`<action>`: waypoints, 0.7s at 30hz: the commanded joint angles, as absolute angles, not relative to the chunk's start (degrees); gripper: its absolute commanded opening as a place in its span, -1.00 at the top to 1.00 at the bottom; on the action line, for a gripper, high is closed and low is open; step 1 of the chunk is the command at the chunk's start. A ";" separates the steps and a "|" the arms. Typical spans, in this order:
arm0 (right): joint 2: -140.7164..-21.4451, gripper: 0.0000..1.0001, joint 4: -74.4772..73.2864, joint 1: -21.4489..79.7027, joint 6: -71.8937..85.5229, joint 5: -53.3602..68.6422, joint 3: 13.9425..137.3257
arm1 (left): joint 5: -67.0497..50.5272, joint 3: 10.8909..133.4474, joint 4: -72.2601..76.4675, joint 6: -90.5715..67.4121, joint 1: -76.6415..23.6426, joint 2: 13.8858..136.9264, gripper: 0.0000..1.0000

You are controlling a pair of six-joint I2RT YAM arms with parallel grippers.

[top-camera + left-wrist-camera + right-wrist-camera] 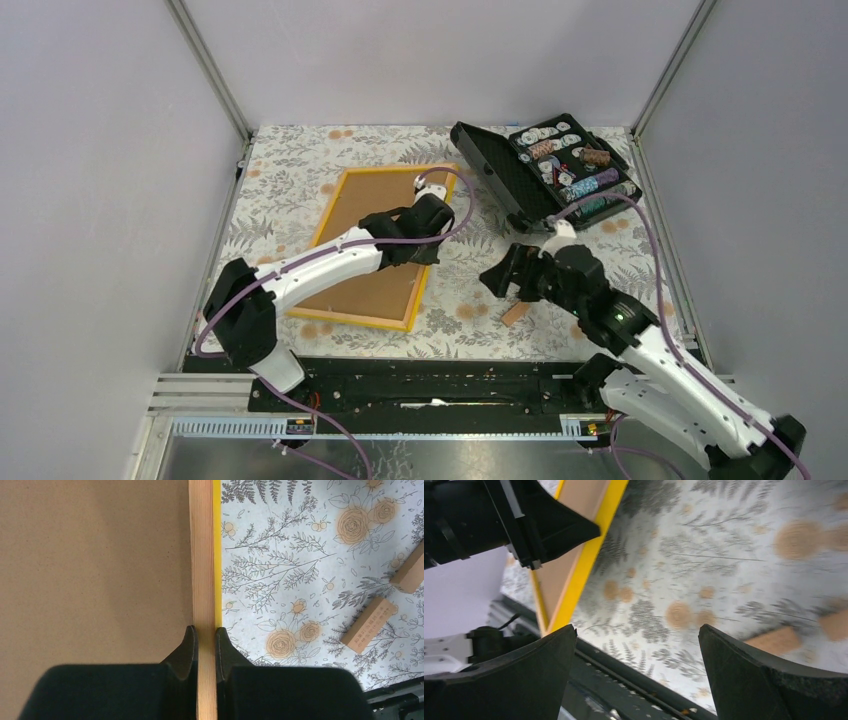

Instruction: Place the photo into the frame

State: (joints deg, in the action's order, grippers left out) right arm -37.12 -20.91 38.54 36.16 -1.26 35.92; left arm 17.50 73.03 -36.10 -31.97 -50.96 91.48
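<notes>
The orange-yellow frame point(350, 205) lies back up on the flowered table, its brown board showing. My left gripper point(428, 248) is shut on the frame's right border; in the left wrist view the fingers point(206, 635) pinch the bare wood rail point(202, 555) next to the brown back point(90, 570). My right gripper point(500, 275) is open and empty, held above the table to the right of the frame. Its wide-apart fingers point(636, 630) look toward the frame's near right corner point(584, 565) and the left gripper. The photo is not in view.
An open black case of chips point(560, 170) stands at the back right. A small wooden block point(517, 312) lies under my right gripper; two such blocks show in the left wrist view point(371, 625). The black base rail point(420, 385) runs along the near edge.
</notes>
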 commanded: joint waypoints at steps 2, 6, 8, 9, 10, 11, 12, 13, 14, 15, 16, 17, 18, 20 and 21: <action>-52.29 -0.99 -6.57 41.32 45.37 10.32 38.39 | 18.07 77.19 -32.53 -26.46 -49.42 86.67 1.00; -61.72 -0.99 -6.07 49.05 50.12 1.99 44.90 | 16.90 76.83 -31.14 -26.36 -48.23 85.52 1.00; -64.85 -0.98 -4.46 50.79 57.01 0.56 44.98 | 15.95 76.59 -30.21 -26.45 -47.77 85.12 1.00; -66.01 -0.97 -1.52 51.41 59.23 1.17 44.05 | 15.53 76.62 -29.69 -26.45 -47.66 85.02 1.00; -67.18 -0.95 2.82 52.03 61.58 1.79 42.94 | 15.15 76.61 -29.35 -26.46 -47.51 84.99 1.00; -68.02 -0.93 5.53 52.61 63.85 1.92 41.82 | 14.84 76.74 -29.14 -26.46 -47.47 85.09 1.00; -68.54 -0.92 8.54 53.25 65.59 1.81 40.70 | 14.47 76.94 -28.98 -26.46 -47.46 85.20 1.00; -68.92 -0.90 11.36 53.89 66.94 1.37 39.73 | 14.21 77.08 -28.92 -26.46 -47.35 85.30 1.00; -69.09 -0.85 13.26 54.50 67.85 0.53 39.11 | 14.02 77.26 -28.84 -26.51 -47.33 85.37 1.00; -69.28 -0.81 13.69 55.02 68.47 -1.17 38.87 | 13.76 77.41 -28.68 -26.54 -47.37 85.42 1.00; -69.52 -0.80 13.60 55.36 68.96 -2.74 38.59 | 13.54 77.47 -28.59 -26.54 -47.37 85.41 1.00; -69.81 -0.79 13.58 55.45 69.58 -3.73 38.32 | 13.37 77.58 -28.40 -26.61 -47.34 85.50 1.00; -70.19 -0.76 13.78 55.46 70.64 -4.56 37.86 | 13.22 77.67 -28.27 -26.67 -47.37 85.58 1.00; -70.90 -0.63 15.26 55.59 72.31 -5.67 36.46 | 12.70 77.88 -28.03 -26.92 -47.37 85.80 1.00; -71.14 -0.56 15.48 55.67 72.94 -6.41 35.89 | 12.41 77.95 -27.90 -27.08 -47.37 85.88 1.00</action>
State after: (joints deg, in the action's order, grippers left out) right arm -70.04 9.69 55.05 67.13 -0.82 37.76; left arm 12.10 73.34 -34.79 -29.74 -47.35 88.86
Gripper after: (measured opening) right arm 0.833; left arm 0.077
